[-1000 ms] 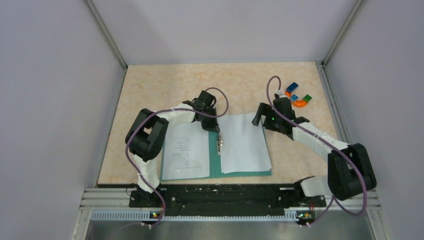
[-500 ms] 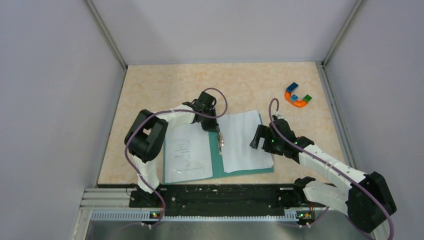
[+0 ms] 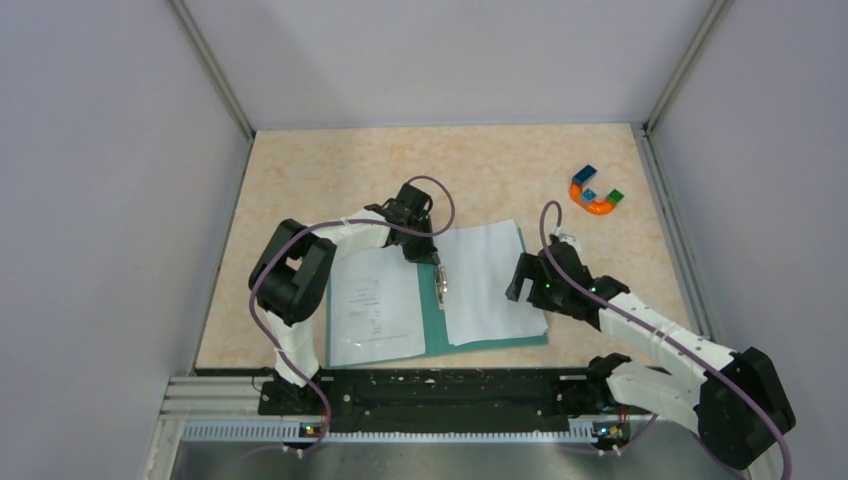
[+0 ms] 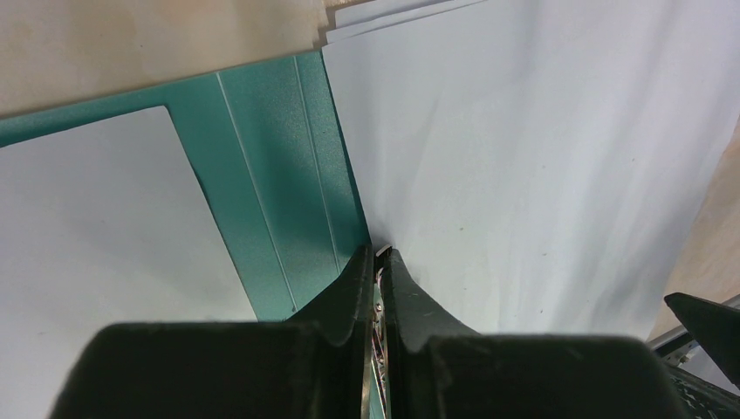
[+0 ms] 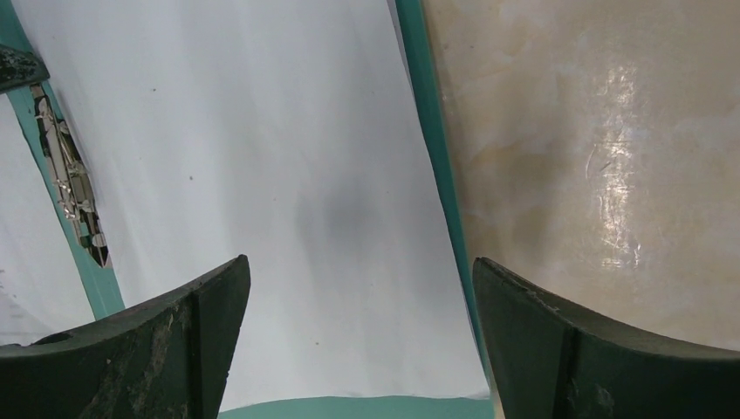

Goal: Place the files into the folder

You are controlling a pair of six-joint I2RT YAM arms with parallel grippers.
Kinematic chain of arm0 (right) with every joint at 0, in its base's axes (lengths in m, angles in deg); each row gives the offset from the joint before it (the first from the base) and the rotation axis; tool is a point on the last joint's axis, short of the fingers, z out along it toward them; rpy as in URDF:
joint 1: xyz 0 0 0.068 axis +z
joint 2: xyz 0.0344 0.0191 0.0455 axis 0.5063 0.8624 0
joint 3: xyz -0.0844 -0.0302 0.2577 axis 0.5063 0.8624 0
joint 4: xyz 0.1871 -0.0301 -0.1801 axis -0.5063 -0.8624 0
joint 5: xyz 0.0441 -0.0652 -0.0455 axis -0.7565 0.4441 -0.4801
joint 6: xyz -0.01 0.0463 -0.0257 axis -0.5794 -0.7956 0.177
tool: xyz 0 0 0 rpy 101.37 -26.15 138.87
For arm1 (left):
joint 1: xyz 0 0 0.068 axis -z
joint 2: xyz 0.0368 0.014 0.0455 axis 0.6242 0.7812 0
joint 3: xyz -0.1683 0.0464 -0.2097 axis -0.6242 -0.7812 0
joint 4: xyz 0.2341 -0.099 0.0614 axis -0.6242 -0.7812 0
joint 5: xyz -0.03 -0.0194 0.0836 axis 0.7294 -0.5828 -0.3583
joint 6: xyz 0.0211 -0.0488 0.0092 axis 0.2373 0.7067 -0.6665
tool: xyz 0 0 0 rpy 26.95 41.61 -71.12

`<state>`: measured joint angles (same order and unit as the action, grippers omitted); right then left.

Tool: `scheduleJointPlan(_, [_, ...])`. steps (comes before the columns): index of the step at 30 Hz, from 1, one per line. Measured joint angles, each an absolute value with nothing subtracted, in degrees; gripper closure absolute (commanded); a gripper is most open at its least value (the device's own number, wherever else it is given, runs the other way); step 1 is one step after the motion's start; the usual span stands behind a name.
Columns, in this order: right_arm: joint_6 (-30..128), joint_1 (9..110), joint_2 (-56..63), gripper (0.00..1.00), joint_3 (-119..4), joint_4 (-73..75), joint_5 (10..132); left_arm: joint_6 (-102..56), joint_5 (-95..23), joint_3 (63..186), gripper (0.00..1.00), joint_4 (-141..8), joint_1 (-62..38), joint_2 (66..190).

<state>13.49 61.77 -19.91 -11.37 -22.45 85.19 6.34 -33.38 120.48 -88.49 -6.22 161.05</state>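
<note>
The teal folder [image 3: 432, 330] lies open on the table. A printed file [image 3: 372, 305] rests on its left cover and a nearly blank file [image 3: 485, 285] on its right cover. My left gripper [image 3: 430, 256] is at the spine's far end, shut on the small metal clip [image 3: 441, 285]. In the left wrist view the clip's tip shows between the closed fingertips [image 4: 394, 275], with teal spine [image 4: 279, 175] to the left and blank file [image 4: 524, 157] to the right. My right gripper [image 5: 358, 279] stands open over the blank file's [image 5: 262, 131] near right corner, straddling the folder's edge [image 5: 428, 131]. It holds nothing.
A multicoloured horseshoe toy [image 3: 594, 192] lies at the far right of the table [image 3: 330, 170]. Grey walls close in both sides and the back. The arm bases' black rail [image 3: 440, 390] runs along the near edge, just below the folder.
My right gripper came from the blank file's far right corner toward the near edge, now over its right side. The blank file turned slightly. The left gripper stayed on the clip.
</note>
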Motion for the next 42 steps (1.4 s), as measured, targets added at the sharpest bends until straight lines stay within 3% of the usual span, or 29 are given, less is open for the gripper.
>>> scheduleJointPlan(33, [9.23, 67.06, -20.42, 0.03, -8.51, -22.25, 88.2, 5.68, -33.2, 120.44, 1.0, -88.29, -6.22, 161.05])
scheduleJointPlan(42, [9.06, 67.06, -21.57, 0.03, -8.51, -23.17, 89.58, 3.78, -32.94, 120.87, 0.89, -88.4, -6.22, 161.05])
